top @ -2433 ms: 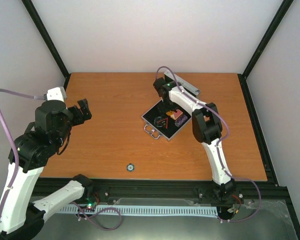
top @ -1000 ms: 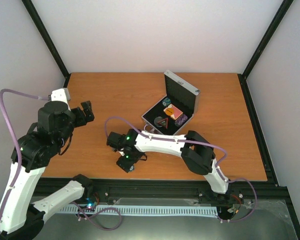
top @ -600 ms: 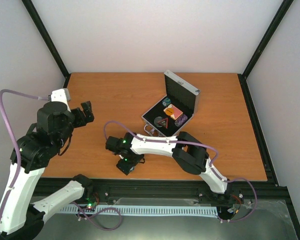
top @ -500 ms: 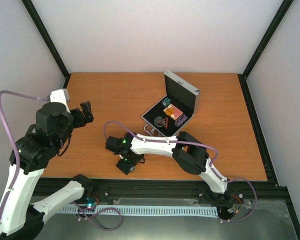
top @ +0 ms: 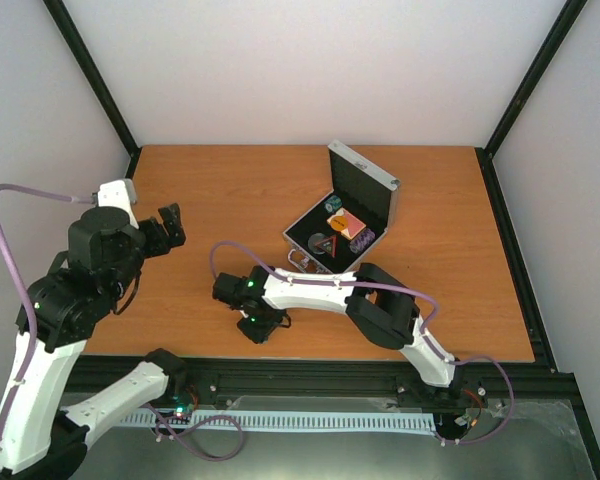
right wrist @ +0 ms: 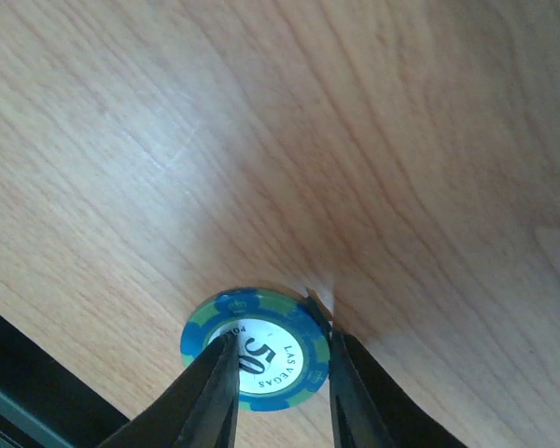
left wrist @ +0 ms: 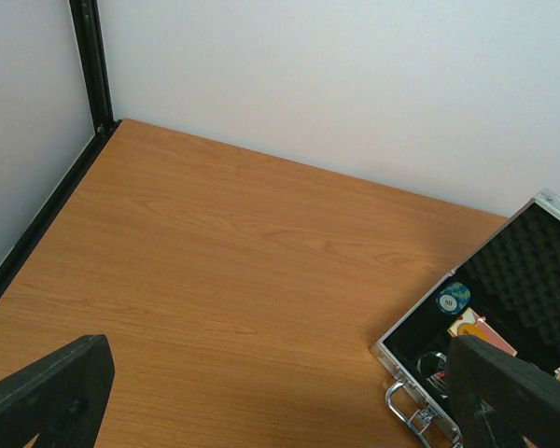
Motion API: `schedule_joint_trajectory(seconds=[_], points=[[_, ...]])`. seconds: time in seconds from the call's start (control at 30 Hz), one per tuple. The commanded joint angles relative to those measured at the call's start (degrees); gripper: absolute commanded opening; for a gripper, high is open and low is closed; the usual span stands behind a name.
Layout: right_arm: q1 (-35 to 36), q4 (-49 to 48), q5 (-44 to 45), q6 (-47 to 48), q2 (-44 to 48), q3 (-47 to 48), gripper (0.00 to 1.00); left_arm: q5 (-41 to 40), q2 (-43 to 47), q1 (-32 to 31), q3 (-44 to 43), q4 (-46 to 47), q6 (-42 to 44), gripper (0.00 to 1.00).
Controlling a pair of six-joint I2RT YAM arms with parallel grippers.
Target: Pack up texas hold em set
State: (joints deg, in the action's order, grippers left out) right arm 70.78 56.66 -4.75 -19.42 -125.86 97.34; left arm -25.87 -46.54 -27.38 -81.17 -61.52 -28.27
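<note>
**Desk layout**

Flat silver aluminium case (top: pixel 363 193) sits on the wooden desk (top: pixel 230 190), right of centre. Its lid stands on the far-right side and its metal handle (top: pixel 302 262) is on the near-left. Inside, the pink-white card pack (top: pixel 348 222) lies mid-tray, with the black-red triangle (top: pixel 323 241) in front of it. Loose blue-green round poker chip (right wrist: pixel 255 350) lies near the desk's front edge, left of the case, between the right claw (right wrist: pixel 278 341) fingers. Left claw (top: pixel 165 228) is over the desk's left side, well apart.
</note>
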Motion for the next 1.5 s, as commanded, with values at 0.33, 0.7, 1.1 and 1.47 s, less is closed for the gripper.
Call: schedule_joint_trajectory(seconds=[0.33,0.7,1.1,1.47], points=[[0.6,2.9,6.7,-0.7,2.8,1.8,0.52,-0.4,1.4,0.3,-0.7,-1.6,-0.3,1.00],[0.9,4.2,4.5,-0.2,1.5,4.8,0.53,-1.0,1.8,0.2,-0.5,-1.8,-0.1,1.00],[1.8,4.1,2.5,-0.1,-2.0,5.4,0.58,-1.1,1.7,0.2,-0.4,-2.2,0.7,1.00],[1.9,2.2,2.0,-0.3,-2.8,1.6,0.70,-1.4,2.3,0.2,-0.6,-3.1,0.4,1.00]])
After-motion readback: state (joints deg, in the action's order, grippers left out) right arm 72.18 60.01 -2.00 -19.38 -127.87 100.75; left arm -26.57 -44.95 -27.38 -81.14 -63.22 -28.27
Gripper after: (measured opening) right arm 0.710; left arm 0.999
